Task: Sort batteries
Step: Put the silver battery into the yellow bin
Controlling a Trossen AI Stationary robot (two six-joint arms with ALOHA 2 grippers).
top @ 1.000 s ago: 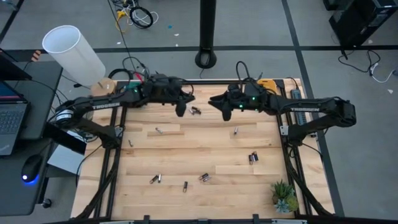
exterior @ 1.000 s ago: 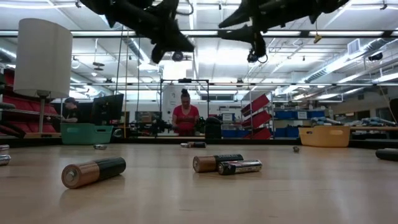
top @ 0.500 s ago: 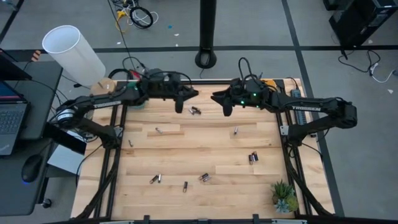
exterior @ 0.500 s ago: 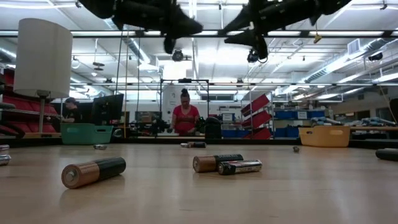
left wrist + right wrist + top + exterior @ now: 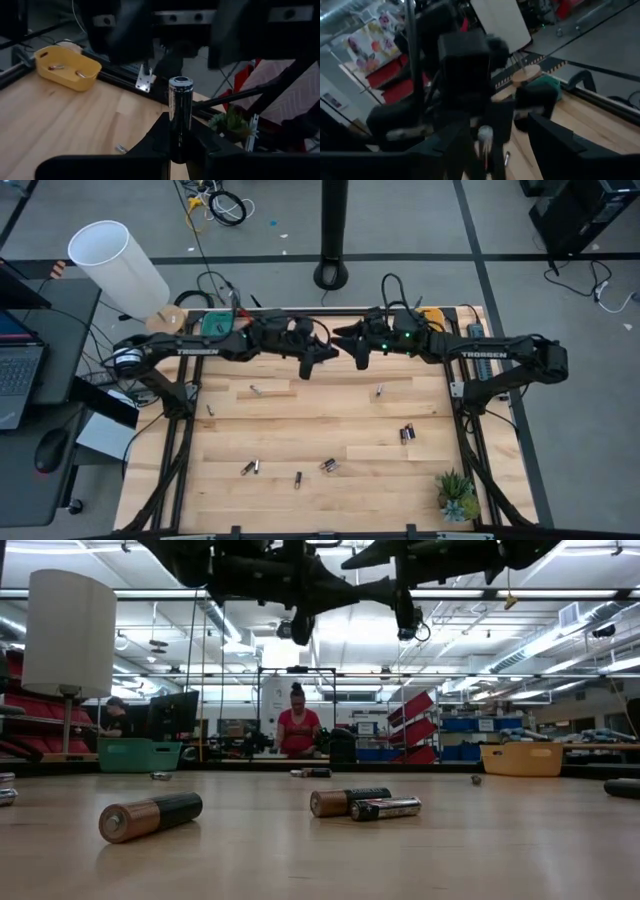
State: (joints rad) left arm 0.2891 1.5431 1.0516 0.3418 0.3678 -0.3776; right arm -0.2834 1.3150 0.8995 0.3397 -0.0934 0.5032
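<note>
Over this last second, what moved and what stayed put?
The left gripper swung toward the table's middle, its fingers shut on a battery, and now nearly meets the right gripper. The right gripper shifted slightly toward it and its fingers opened wider. The loose batteries on the table did not move.

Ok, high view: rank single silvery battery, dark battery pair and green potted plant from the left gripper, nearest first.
1. Single silvery battery, right of centre.
2. Dark battery pair, right side.
3. Green potted plant, lower right corner.
</note>
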